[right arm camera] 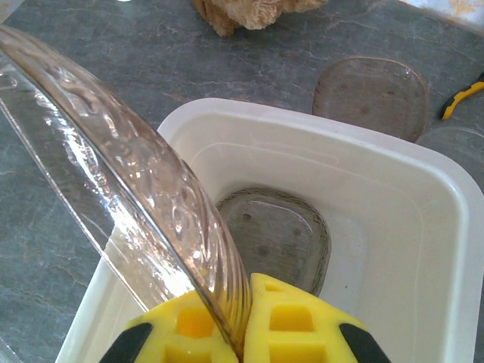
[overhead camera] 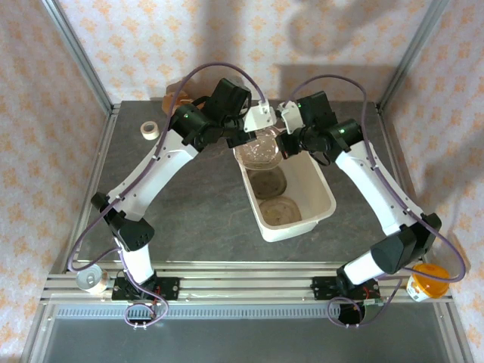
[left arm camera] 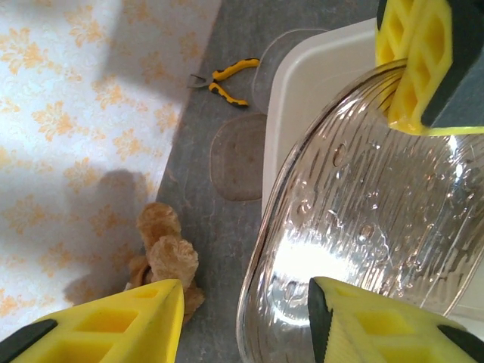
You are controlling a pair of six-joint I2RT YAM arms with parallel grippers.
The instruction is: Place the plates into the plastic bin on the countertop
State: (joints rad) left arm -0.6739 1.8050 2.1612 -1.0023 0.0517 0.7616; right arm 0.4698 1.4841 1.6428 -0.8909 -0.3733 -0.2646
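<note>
Two clear plates (overhead camera: 268,181) lie flat inside the plastic bin (overhead camera: 316,185) on the countertop (overhead camera: 189,204). A third plate (overhead camera: 259,149) hangs tilted over the bin's far end, its rim pinched between the right gripper's (right arm camera: 243,321) fingers. The left gripper (left arm camera: 246,302) is half open at that plate's edge.

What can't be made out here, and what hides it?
Left wrist view: whether the left claw touches the plate; glare blurs the rim.
Top view: the bin's far end, under the glinting plate.
Right wrist view: pliers and brown lump, cut off by edges.
</note>
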